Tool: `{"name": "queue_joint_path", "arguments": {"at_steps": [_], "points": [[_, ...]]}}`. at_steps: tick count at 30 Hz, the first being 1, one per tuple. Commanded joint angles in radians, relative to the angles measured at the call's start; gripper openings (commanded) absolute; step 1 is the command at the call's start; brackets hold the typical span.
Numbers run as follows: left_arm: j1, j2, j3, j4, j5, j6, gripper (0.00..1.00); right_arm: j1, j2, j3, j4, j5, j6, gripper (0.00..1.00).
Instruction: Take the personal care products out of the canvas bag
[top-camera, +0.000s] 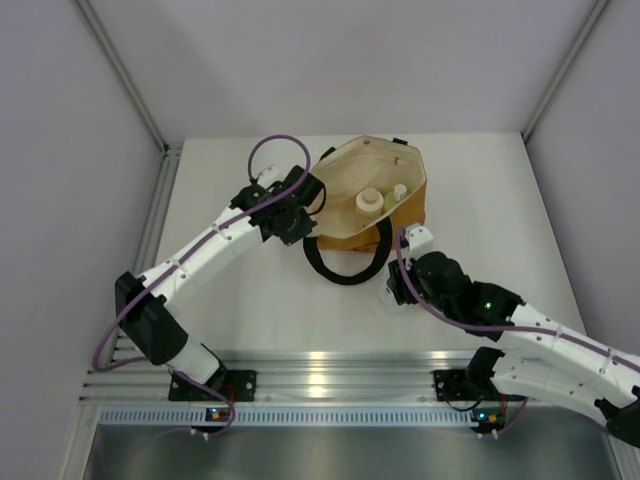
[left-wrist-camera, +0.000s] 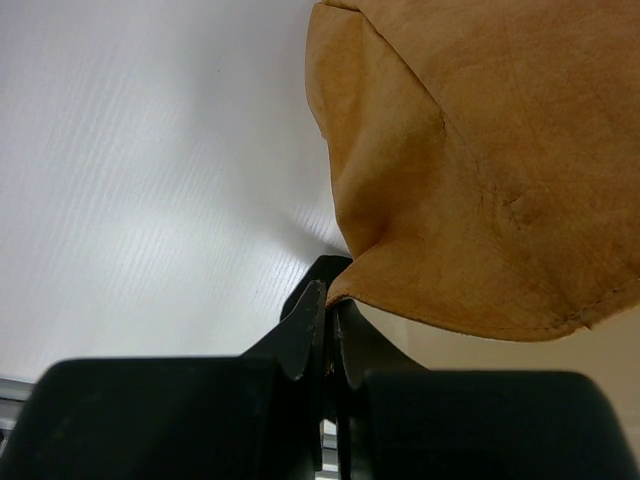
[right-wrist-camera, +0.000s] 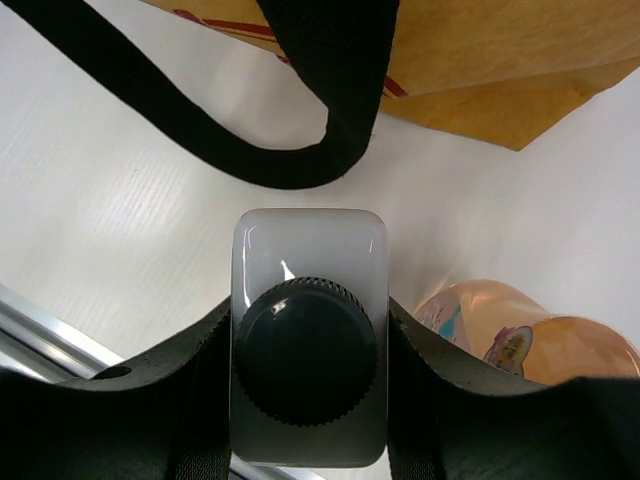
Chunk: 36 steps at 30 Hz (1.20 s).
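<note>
Both sets of fingers are closed on something. The right fingers (right-wrist-camera: 195, 385) clamp a white bottle (right-wrist-camera: 308, 250) by its flat sides, just below the ribbed dark cap. It is outside the bag and over the desk (right-wrist-camera: 120, 230), though it cannot be told whether its base touches the surface. The body is a round-cornered block of smooth, glossy plastic, probably light and stiff. A hold across the flat faces should serve better than one on the cap, which could turn. Just beside the outer right finger lies an orange bottle (right-wrist-camera: 520, 340), translucent with a printed picture, rounded and likely to roll if nudged.

The left fingers (left-wrist-camera: 303, 335) are pressed tight together on a fold of cloth at the rim of the bag (left-wrist-camera: 480, 170), on the side nearer the left arm. The canvas is mustard-tan, soft and creased, and would probably sag without that pinch. From above, the mouth stands open and shows pale lining. A cream bottle (top-camera: 369, 201) and a yellow-green bottle (top-camera: 400, 191) stand close together inside. Both look small and light, and each is best taken around the body from above. A black woven handle (top-camera: 345, 268) loops over the desk in front of the bag and could snag.
</note>
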Motion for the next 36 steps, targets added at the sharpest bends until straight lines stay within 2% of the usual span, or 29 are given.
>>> {"name": "queue_joint_path", "arguments": {"at_steps": [1,13,14,15,16,19,21,24,25,27,29,36], "points": [[0.005,0.019,0.029,-0.01,-0.005,0.012,0.0,0.043,-0.051,-0.01,0.254,0.109,0.008,0.0],[0.006,0.033,0.038,-0.011,-0.001,0.02,0.0,0.054,-0.04,-0.073,0.246,0.123,0.091,0.0],[0.006,0.034,0.038,-0.01,0.002,0.02,0.0,0.054,-0.033,-0.071,0.242,0.12,0.091,0.03],[0.006,0.036,0.037,-0.011,0.003,0.022,0.0,0.054,-0.027,-0.064,0.234,0.106,0.09,0.09],[0.006,0.037,0.038,-0.011,0.005,0.022,0.0,0.054,-0.022,-0.059,0.229,0.1,0.088,0.29],[0.006,0.036,0.037,-0.011,0.005,0.022,0.0,0.054,-0.002,-0.039,0.205,0.078,0.087,0.48],[0.006,0.037,0.037,-0.01,0.003,0.022,0.0,0.054,0.006,-0.028,0.199,0.074,0.087,0.52],[0.006,0.039,0.037,-0.011,0.006,0.022,0.0,0.055,0.003,-0.016,0.194,0.075,0.085,0.63],[0.006,0.039,0.037,-0.011,0.006,0.022,0.0,0.055,0.003,-0.011,0.188,0.077,0.085,0.75],[0.006,0.037,0.038,-0.01,0.008,0.022,0.0,0.055,0.003,0.019,0.171,0.075,0.081,0.89],[0.006,0.037,0.037,-0.01,0.011,0.017,0.0,0.054,-0.002,0.071,0.131,0.078,0.071,0.96],[0.006,0.043,0.05,-0.01,0.035,0.012,0.0,0.054,-0.025,0.248,0.09,0.133,0.015,0.99]]}}
